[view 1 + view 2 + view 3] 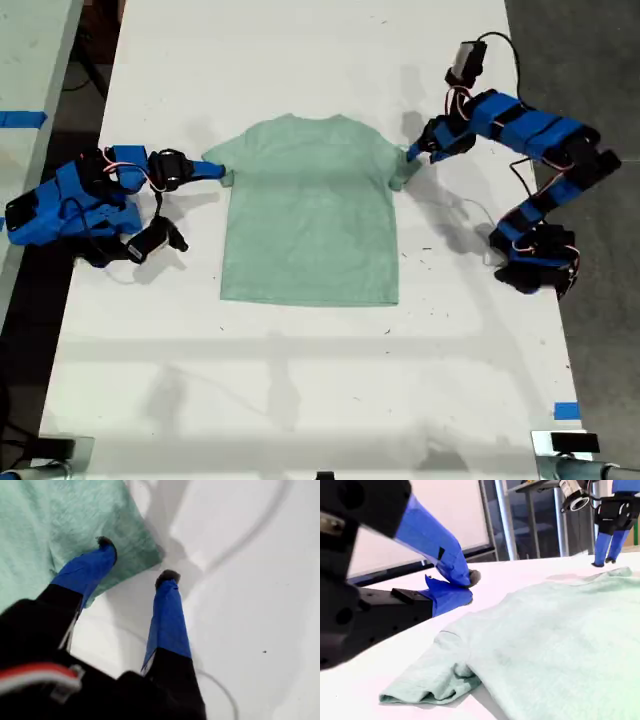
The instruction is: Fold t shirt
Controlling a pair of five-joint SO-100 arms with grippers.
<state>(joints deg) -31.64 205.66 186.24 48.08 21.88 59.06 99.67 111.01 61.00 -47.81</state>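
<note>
One t shirt is lying flat and unfolded on the white tabletop, nearer the far edge than the near one and about midway between the two side edges, with both short sleeves spread outward. Two blue arms are flanking it, one at each sleeve. My first hand is reaching in from the tabletop's edge on the exterior view's right; its jaws are standing apart and gripping nothing, one fingertip pressing on the corner of that sleeve and the other resting on bare tabletop just beside it. My second hand is lying low at the opposite sleeve, on the exterior view's left - its two fingers are meeting at the tips with no cloth between them, just short of the sleeve's crumpled hem. A thin white cable is trailing across the tabletop between the shirt and the first arm's base, clear of the cloth. Two pieces of blue tape are showing - one near the tabletop's near corner on the exterior view's right, the other on a neighbouring surface at the exterior view's left. Nothing is lying on the shirt itself.
</note>
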